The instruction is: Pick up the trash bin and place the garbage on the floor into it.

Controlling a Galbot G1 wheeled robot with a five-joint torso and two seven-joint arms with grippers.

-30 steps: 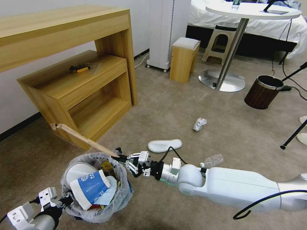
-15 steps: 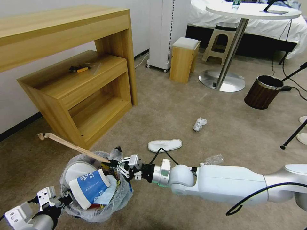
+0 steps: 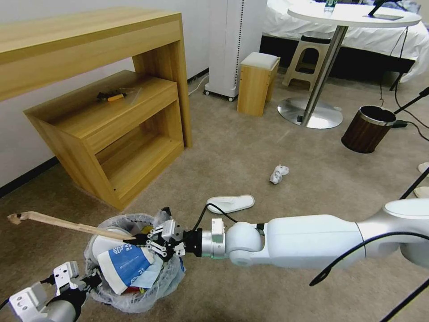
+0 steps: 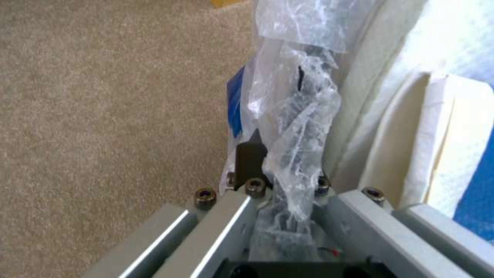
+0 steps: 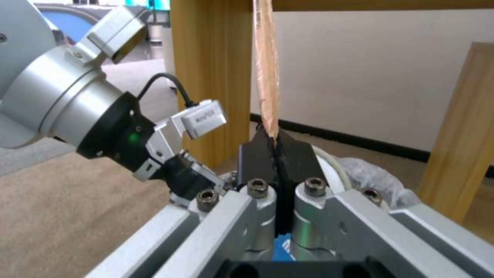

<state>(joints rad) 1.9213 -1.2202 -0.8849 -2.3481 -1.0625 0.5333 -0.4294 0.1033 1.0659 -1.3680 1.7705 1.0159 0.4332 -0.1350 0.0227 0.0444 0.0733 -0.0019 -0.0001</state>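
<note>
1. Trash bin (image 3: 134, 264): being held at its bagged rim by the left pincer (image 3: 82, 282), clenched on the bag; already loaded with a paper cup (image 3: 127, 264) and wrappers.
2. Wooden stick (image 3: 67, 223): being gripped at one end by the right pincer (image 3: 143, 239) above the bin, the rest projecting beyond the bin's rim; not yet released.
3. Garbage judged outstanding: a white slipper (image 3: 230, 203) and a white wad (image 3: 279, 173) are lying on the floor (image 3: 250, 147) beyond the bin.
</note>
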